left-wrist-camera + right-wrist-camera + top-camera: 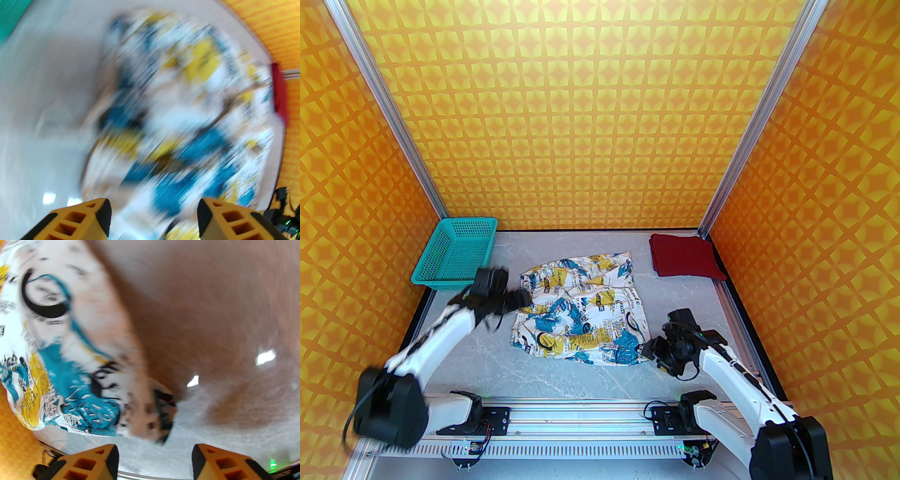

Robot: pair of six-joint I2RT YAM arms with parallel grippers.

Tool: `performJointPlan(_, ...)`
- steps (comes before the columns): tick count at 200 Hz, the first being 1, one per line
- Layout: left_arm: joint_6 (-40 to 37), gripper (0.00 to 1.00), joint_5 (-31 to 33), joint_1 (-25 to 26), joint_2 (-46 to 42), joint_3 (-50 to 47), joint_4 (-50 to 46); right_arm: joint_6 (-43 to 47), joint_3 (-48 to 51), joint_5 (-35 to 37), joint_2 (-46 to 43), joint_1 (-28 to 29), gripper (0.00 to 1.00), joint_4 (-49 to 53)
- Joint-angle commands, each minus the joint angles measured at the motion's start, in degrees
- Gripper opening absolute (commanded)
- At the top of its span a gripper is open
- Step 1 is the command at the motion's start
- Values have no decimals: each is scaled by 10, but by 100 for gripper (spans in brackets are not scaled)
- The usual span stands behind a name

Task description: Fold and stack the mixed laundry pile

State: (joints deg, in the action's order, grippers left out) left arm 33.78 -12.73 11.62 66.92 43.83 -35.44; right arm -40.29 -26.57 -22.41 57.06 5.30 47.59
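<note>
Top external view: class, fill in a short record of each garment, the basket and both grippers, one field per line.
printed white shirt: rumpled, middle of table
dark red T-shirt: folded, far right corner
teal basket: far left corner, apart from both garments
left gripper: open, empty, by printed shirt's left edge
right gripper: open, empty, by its near right corner

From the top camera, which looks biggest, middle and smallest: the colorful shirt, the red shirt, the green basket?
1. Printed white shirt, spread out.
2. Teal basket.
3. Folded red shirt, somewhat smaller than the basket.
</note>
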Motion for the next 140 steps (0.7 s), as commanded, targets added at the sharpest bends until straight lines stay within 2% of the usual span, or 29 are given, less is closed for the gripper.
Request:
performJointPlan(1, 47, 65, 29, 11, -71, -43, -92, -35, 11, -42, 6, -9, 52, -64)
performJointPlan(26, 86, 64, 14, 45, -103, -95, -90, -49, 25, -41, 27, -12, 48, -102)
performJointPlan(59, 113, 64, -11, 69, -79, -143, -24, -55, 38, -48, 43, -12, 45, -128)
performJointPlan(92, 116, 56, -5, 70, -45, -148, 30, -56, 42, -51, 37, -12, 41, -131)
performJointPlan(124, 132, 48, 27, 71, -7, -157, 85, -66, 55, -56, 29, -12, 36, -147)
performJointPlan(140, 134, 47, 29, 71, 17, -153, 98, -67, 56, -57, 26, -12, 36, -148)
